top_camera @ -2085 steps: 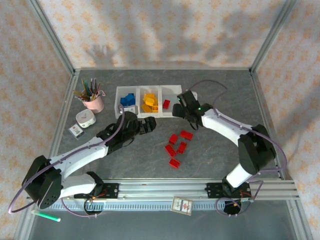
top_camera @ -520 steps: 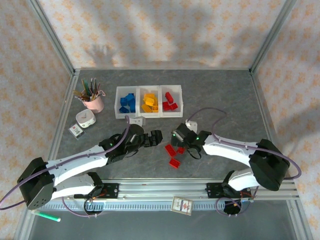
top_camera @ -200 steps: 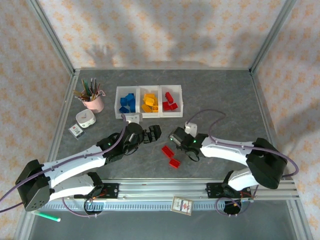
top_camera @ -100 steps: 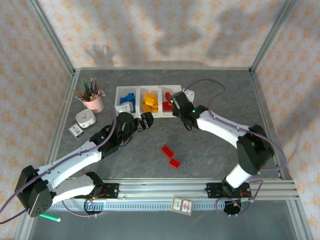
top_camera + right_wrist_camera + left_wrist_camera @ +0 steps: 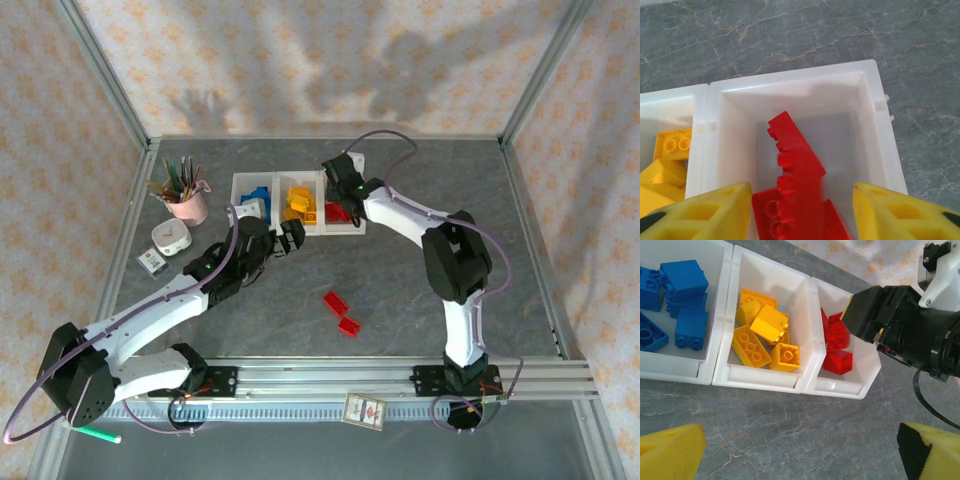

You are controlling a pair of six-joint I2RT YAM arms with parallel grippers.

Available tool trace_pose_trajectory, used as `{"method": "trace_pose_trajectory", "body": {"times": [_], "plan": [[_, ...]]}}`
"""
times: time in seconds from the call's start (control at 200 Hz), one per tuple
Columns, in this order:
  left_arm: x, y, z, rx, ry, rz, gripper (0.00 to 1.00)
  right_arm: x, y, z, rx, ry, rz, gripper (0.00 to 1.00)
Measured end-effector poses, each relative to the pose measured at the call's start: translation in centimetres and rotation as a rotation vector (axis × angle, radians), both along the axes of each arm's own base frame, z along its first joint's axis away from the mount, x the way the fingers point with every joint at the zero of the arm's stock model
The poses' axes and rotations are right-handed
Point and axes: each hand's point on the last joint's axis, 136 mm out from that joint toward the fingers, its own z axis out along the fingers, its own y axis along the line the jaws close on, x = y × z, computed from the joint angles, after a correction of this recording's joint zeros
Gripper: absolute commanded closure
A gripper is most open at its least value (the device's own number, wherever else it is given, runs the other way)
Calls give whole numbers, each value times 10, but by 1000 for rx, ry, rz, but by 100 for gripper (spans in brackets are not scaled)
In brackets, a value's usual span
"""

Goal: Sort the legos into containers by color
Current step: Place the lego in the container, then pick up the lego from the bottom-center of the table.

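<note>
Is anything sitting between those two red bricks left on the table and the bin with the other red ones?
Nothing visible: bare table lies between the two red bricks and the red bin. The right gripper, fingers open, hangs over that bin.

Same build on both sides: the left arm (image 5: 150, 315) and the right arm (image 5: 400, 215) are smooth white tubes linked by chunky round black joints, each with a looping lavender cable (image 5: 385, 134) alongside. Up close, the left fingers (image 5: 670, 452) and right fingers (image 5: 705, 210) are bright yellow blocks with black patches. The right wrist is black and carries a white bracket (image 5: 940, 275) and a thin black wire (image 5: 916, 392).
</note>
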Motion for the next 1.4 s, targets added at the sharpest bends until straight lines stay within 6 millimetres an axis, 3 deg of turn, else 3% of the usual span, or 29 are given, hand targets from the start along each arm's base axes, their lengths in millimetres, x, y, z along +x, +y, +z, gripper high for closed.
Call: {"method": "trace_pose_trajectory", "body": {"times": [0.235,0.566,0.756,1.036,1.401], "plan": [[-1,-1,0,4,-1,-12,1,-10,-2,7,10,8,23,34],[-13,-5,14,-38,-21,-67,1,-86,-27,31,55,10,44,26],[-25,-3,1,-33,13,-85,1,-132,-28,17,51,51,86,23],[-54,-20,-18,-50,55,-147,1,-203,-17,-10,42,120,183,19],[-71,-14,-44,-67,108,-114,1,-269,3,-47,23,201,292,12]]}}
